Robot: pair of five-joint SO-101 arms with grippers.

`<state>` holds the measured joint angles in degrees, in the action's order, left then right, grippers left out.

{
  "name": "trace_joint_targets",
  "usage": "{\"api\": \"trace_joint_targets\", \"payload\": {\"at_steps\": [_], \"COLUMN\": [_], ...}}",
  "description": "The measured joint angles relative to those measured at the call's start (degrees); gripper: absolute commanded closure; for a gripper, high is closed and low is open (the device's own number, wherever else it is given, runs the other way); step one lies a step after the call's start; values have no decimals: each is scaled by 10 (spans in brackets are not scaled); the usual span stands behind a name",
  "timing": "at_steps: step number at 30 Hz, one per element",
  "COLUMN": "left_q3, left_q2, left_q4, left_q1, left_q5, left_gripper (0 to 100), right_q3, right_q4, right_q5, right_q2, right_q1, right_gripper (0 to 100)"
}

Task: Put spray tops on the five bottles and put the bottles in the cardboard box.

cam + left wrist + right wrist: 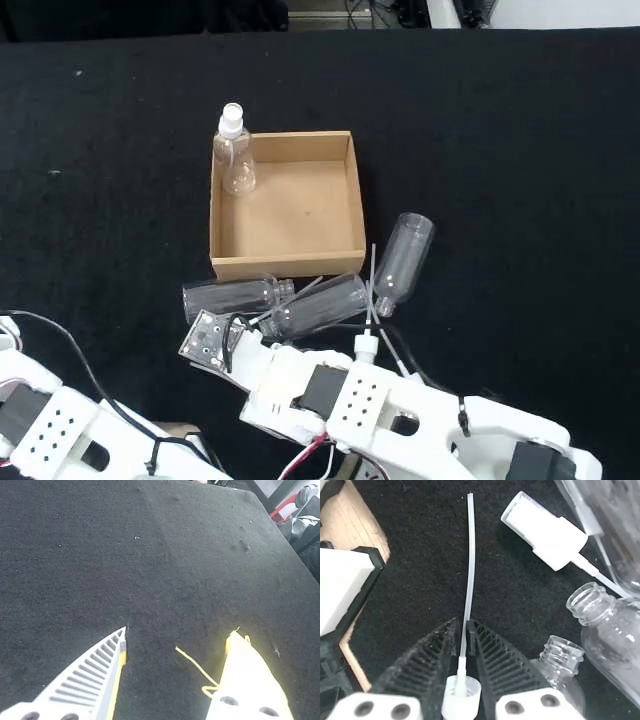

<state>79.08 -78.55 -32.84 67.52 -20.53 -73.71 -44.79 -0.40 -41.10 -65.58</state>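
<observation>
Nearest the lens sit the two arms at the front edge of the worktop (520, 150). Starting on the left, the left claw (179, 632) hangs with its jaws spread apart over bare black cloth, gripping nothing. To its right, the right claw (463, 625) is pinched shut on a spray top (461, 690), clamping it at the root of the dip tube (470, 555) just above the white cap, so the thin tube sticks out ahead of the jaws and bends slightly. From above, this held top (367, 347) is hidden under the right arm; another top lies just short of the bottles, its tube running up between two of them.

Three clear bottles lie on their sides in front of the cardboard box (285, 265). The left bottle (230, 297) is close against the box's front wall, the middle bottle (322, 303) is just beside it, and the right bottle (403, 258) is angled off the box's near right corner. The right wrist view shows two open necks close to the claw, and a loose spray top (545, 530) lying on the cloth near them. Inside the box, in its far left corner, a capped bottle (237, 160) stands upright.

By my reading, one bottle is finished and the step in hand is capping the next one. The next move calls for lining the limp tube up with an open neck and feeding it in before the cap can seat — awkward with the bottles lying loose, so the idle left claw would probably need to steady one first
</observation>
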Motion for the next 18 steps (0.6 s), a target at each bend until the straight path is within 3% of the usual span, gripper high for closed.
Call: {"api": "trace_joint_targets", "payload": {"at_steps": [18], "left_q3": [0], "left_q2": [0], "left_q4": [0], "left_q1": [0], "left_q5": [0], "left_gripper": [775], "right_q3": [0], "right_q4": [4], "right_q5": [0], "right_q2": [0], "right_q1": [-42], "right_gripper": [933]}}
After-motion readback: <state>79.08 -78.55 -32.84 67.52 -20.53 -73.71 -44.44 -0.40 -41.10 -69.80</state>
